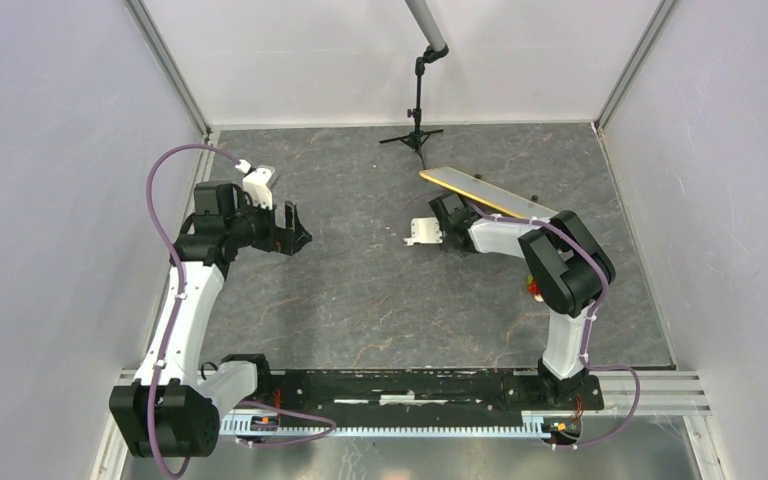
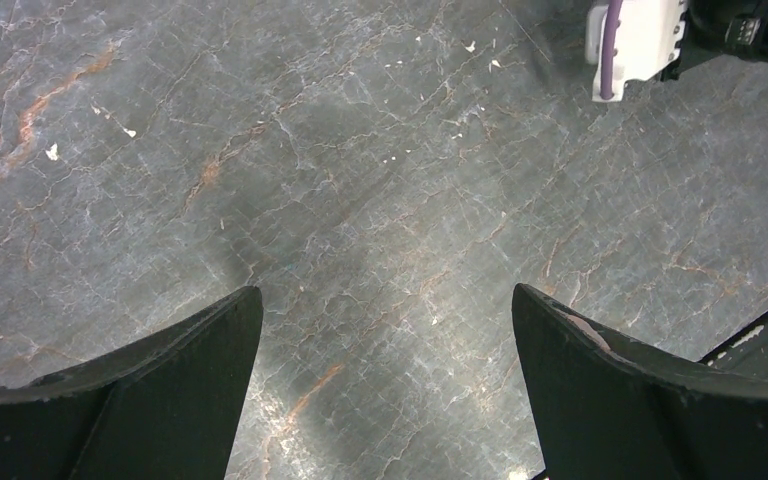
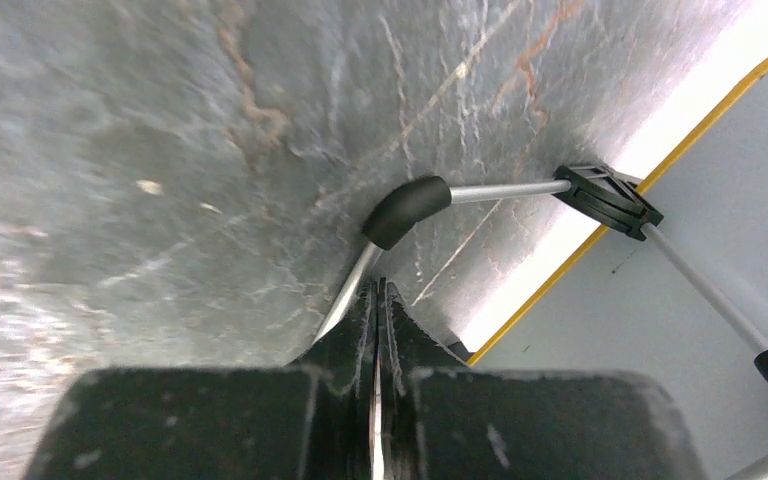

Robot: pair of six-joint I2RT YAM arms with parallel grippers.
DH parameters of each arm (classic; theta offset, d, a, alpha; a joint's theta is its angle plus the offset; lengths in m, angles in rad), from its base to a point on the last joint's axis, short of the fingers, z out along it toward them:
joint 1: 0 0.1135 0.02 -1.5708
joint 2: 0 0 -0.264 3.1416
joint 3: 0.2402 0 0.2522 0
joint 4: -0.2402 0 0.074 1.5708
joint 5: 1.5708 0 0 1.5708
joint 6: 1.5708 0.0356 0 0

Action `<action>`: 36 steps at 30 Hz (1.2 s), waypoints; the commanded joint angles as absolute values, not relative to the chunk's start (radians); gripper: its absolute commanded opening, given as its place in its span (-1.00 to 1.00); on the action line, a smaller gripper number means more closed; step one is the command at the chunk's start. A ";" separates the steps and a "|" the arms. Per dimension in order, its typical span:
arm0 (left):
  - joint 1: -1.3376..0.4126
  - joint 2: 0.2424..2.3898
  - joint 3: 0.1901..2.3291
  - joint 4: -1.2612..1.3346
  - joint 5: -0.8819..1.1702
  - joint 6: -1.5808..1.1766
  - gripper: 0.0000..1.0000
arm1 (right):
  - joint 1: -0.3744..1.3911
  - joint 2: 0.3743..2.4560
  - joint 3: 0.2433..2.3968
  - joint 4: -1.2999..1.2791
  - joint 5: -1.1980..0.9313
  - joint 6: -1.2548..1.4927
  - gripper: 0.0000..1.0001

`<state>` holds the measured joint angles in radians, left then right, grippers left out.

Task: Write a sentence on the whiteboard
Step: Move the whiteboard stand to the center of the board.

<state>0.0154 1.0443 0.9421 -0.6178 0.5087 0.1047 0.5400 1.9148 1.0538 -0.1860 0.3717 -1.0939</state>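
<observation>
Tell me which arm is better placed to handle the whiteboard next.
Probably right: the right tool, shut, sits at the stand rod of the whiteboard; the left tool hangs open over the table, well away.

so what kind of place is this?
Looks like a lab test cell: plain white panel walls on aluminium posts, left arm and right arm bolted to a rail, a tripod stand at the far edge.
</observation>
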 commanded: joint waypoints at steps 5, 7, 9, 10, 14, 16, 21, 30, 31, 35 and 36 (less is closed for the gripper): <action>0.012 1.011 0.944 -0.589 0.546 0.112 1.00 | 0.692 1.989 1.023 -0.424 0.172 -0.886 -1.00; 0.012 1.012 0.945 -0.588 0.548 0.111 1.00 | 0.729 1.999 1.044 -0.434 0.162 -0.853 -1.00; 0.012 1.011 0.945 -0.589 0.551 0.111 1.00 | 0.766 2.013 1.075 -0.448 0.153 -0.817 -1.00; 0.012 1.010 0.944 -0.589 0.552 0.112 1.00 | 0.783 2.020 1.088 -0.451 0.150 -0.797 -1.00; 0.012 1.008 0.942 -0.589 0.558 0.113 1.00 | 0.851 2.048 1.152 -0.464 0.157 -0.711 -0.99; 0.012 1.008 0.940 -0.589 0.560 0.112 1.00 | 0.876 2.058 1.184 -0.464 0.164 -0.662 -0.99; 0.012 1.016 0.942 -0.589 0.570 0.109 1.00 | 0.953 2.061 1.225 -0.466 0.194 -0.603 -0.83; 0.012 1.010 0.946 -0.588 0.567 0.096 1.00 | 1.029 2.057 1.272 -0.463 0.287 -0.499 -0.36; 0.012 1.012 0.946 -0.589 0.569 0.095 1.00 | 1.032 2.056 1.268 -0.452 0.309 -0.492 -0.36; 0.012 1.014 0.946 -0.589 0.574 0.095 1.00 | 1.047 2.062 1.233 -0.387 0.429 -0.495 -0.36; 0.012 1.013 0.946 -0.588 0.574 0.095 1.00 | 1.047 2.067 1.224 -0.373 0.454 -0.499 -0.36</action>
